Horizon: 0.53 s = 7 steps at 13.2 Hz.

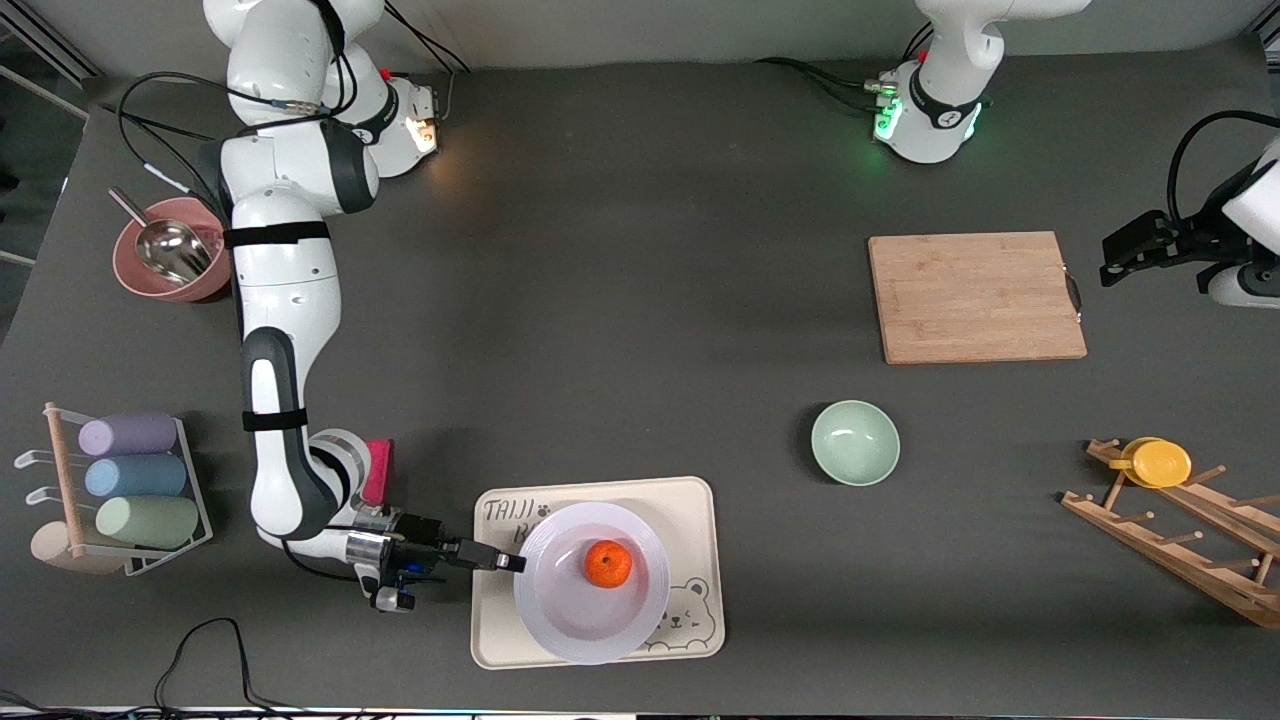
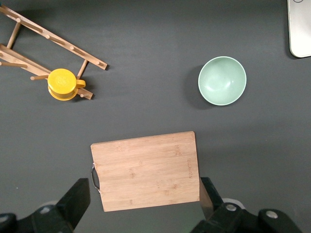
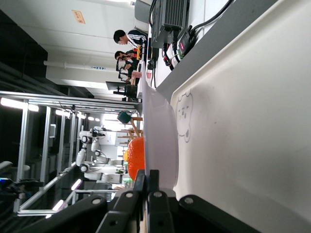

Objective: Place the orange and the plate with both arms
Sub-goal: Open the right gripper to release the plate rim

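Note:
The white plate (image 1: 590, 615) is held just above the cream bear tray (image 1: 690, 500) near the front camera. The orange (image 1: 607, 563) sits in the middle of the plate. My right gripper (image 1: 512, 562) is low at the plate's edge toward the right arm's end, shut on the rim. The right wrist view shows its fingers (image 3: 146, 177) pinching the plate's rim (image 3: 160, 131), with the orange (image 3: 136, 155) on the plate and the tray (image 3: 243, 121) beneath. My left gripper (image 1: 1130, 250) waits in the air beside the wooden cutting board (image 1: 975, 297), open and empty (image 2: 144, 204).
A pale green bowl (image 1: 855, 442) stands between tray and board. A wooden rack (image 1: 1180, 540) with a yellow cup (image 1: 1160, 462) is at the left arm's end. A pink bowl with a scoop (image 1: 165, 250), a rack of pastel cups (image 1: 130, 480) and a pink sponge (image 1: 378, 470) flank the right arm.

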Tool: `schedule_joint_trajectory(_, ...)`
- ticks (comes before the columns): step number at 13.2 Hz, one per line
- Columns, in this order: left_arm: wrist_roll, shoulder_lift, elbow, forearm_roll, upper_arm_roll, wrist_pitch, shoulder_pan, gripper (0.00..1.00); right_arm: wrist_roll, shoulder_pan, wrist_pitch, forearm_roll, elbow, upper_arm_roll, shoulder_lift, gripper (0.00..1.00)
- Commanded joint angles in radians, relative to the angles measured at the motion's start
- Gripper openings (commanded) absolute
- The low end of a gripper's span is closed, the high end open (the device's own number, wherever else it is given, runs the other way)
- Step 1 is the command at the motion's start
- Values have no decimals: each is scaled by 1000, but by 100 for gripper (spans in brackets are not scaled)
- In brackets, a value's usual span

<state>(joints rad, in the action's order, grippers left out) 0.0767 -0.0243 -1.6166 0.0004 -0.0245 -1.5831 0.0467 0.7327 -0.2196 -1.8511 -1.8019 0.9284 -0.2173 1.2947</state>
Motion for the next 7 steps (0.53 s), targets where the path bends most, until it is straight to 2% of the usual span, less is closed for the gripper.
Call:
schedule_joint_trajectory(1, 15, -8, -6, 4, -6, -5, 5, 100, 48, 8, -3, -20, -48, 12, 31, 0)
schedule_joint_trajectory(4, 15, -5, -6, 4, -6, -9, 5, 100, 85, 6, -3, -13, -40, 12, 31, 0)
schedule_joint_trajectory(5, 15, -3, -6, 4, -6, -9, 5, 100, 82, 6, -3, -10, -37, 12, 31, 11)
schedule_joint_trajectory(6, 15, -3, -6, 4, -6, -9, 5, 100, 82, 6, -3, -8, -37, 12, 31, 28)
schedule_joint_trajectory(7, 15, -3, -6, 4, -8, -11, 5, 100, 83, 6, -2, -7, -36, 12, 28, 28)
